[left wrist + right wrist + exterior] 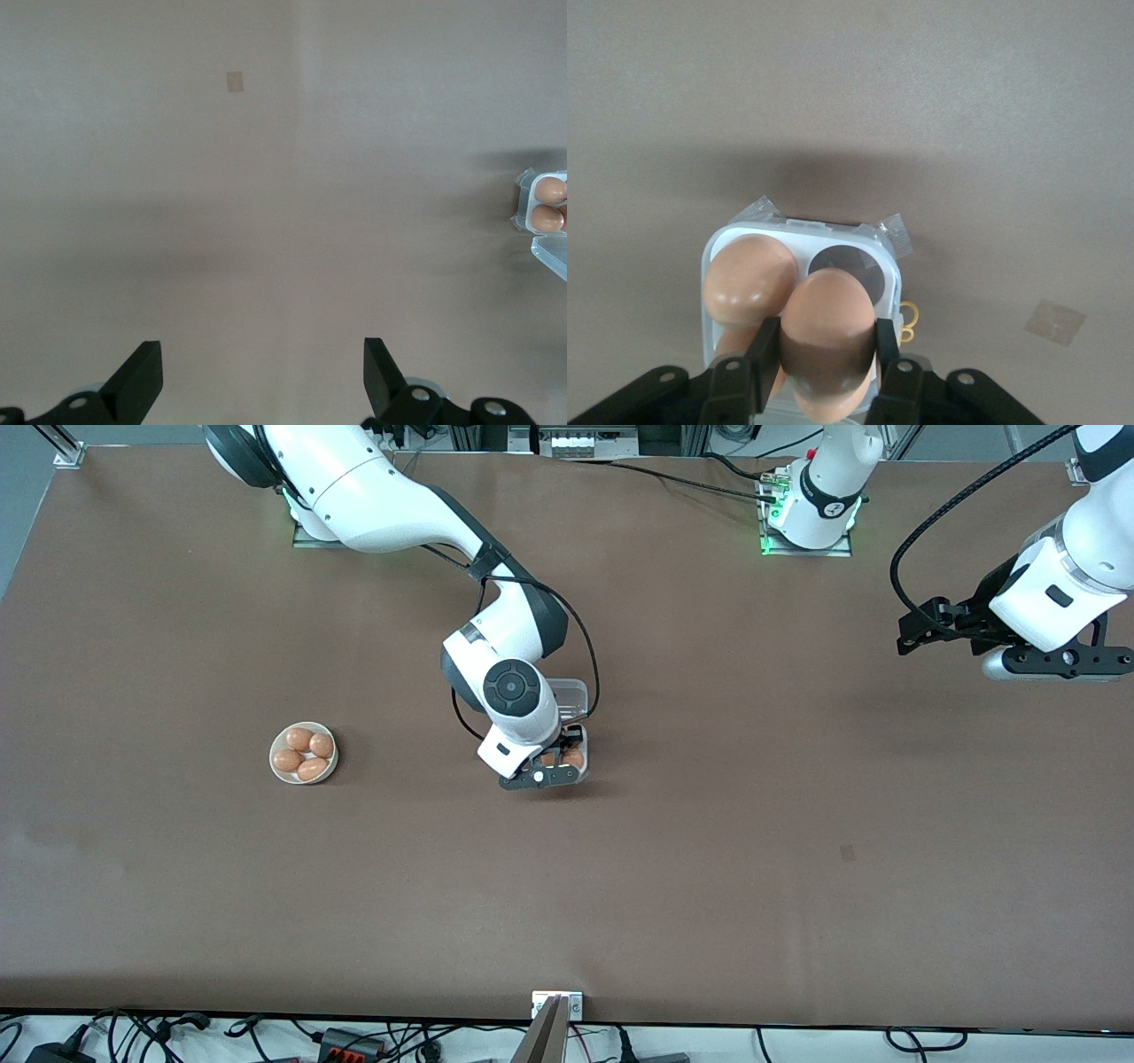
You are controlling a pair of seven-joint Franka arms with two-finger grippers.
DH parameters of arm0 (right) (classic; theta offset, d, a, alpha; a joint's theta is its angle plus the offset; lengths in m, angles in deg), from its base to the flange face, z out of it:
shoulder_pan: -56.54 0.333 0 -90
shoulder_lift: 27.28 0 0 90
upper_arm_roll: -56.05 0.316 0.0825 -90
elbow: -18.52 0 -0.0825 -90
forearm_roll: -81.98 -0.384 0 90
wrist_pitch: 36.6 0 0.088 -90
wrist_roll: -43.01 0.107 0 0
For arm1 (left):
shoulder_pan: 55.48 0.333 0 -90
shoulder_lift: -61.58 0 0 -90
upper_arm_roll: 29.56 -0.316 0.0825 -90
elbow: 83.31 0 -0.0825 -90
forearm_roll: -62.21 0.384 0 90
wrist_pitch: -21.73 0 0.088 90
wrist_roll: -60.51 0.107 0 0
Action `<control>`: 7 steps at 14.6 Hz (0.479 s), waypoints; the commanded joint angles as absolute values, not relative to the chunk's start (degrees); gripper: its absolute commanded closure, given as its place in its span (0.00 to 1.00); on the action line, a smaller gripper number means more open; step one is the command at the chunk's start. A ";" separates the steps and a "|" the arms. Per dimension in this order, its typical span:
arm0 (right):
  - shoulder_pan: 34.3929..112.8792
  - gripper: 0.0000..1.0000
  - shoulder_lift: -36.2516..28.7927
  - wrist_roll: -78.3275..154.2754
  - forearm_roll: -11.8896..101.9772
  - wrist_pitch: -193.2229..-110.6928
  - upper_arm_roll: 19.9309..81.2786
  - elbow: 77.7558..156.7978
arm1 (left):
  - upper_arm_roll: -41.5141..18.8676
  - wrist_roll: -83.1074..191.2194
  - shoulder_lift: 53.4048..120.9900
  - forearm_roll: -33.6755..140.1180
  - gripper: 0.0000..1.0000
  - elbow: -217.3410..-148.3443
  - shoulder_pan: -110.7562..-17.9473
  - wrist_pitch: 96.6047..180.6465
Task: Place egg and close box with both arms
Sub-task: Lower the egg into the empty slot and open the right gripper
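My right gripper (pixel 824 354) is shut on an orange-brown egg (pixel 829 329) and holds it just over the box (pixel 714 257), a white four-cell tray. One cell (pixel 849 268) beside the held egg is empty, and another egg (pixel 749 279) sits in a neighbouring cell. In the front view the right gripper (pixel 543 769) covers most of the box (pixel 580 735), and the clear lid (pixel 570 694) lies open toward the robots' bases. My left gripper (pixel 908 636) waits, open and empty (pixel 261 363), above bare table at the left arm's end. The box (pixel 542 204) shows at the edge of the left wrist view.
A round cream-white bowl (pixel 303 753) with several eggs stands toward the right arm's end of the table. A small tape patch (pixel 848 853) lies on the brown tabletop, nearer the front camera than the box. Two small yellow rings (pixel 908 319) lie beside the box.
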State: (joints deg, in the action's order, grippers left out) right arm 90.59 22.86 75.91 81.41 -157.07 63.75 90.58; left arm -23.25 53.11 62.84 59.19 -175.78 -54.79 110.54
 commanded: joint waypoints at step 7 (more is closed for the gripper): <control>89.41 0.00 21.85 76.84 80.40 -153.51 63.17 88.48 | -23.06 53.39 63.16 59.84 0.00 -174.45 -54.77 108.91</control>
